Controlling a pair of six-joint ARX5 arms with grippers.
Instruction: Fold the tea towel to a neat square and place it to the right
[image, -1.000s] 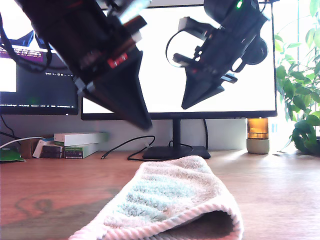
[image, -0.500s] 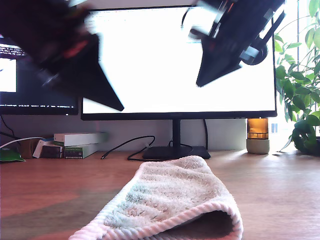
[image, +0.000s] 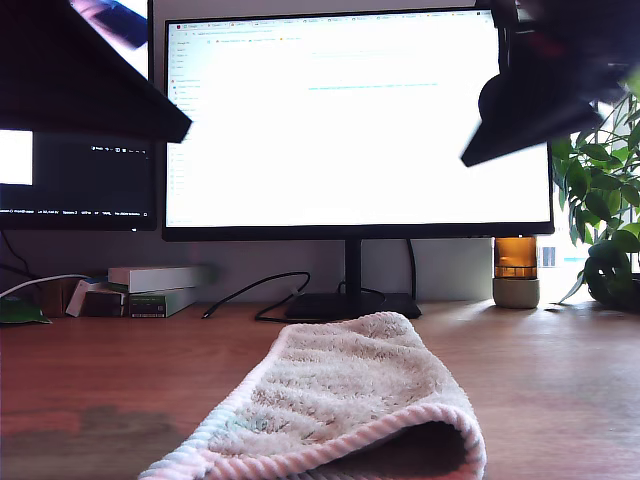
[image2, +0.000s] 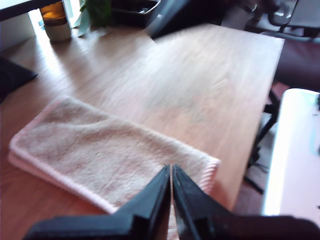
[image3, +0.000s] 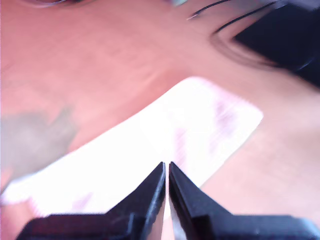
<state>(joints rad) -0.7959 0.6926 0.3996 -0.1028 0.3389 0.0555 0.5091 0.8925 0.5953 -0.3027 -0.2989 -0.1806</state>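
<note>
A wooden desk (image: 560, 380) runs back to a large bright monitor (image: 350, 120), with a darker screen (image: 80, 180), stacked boxes (image: 150, 290) and a loose cable (image: 250, 290) behind, and a plant (image: 600, 220) and amber jar (image: 516, 268) at the exterior view's right. The tea towel (image: 350, 400) lies folded on the desk, nothing resting on it. My first gripper (image2: 171, 172) and my second gripper (image3: 167, 170) hang above it, jaws pressed together, empty.
</note>
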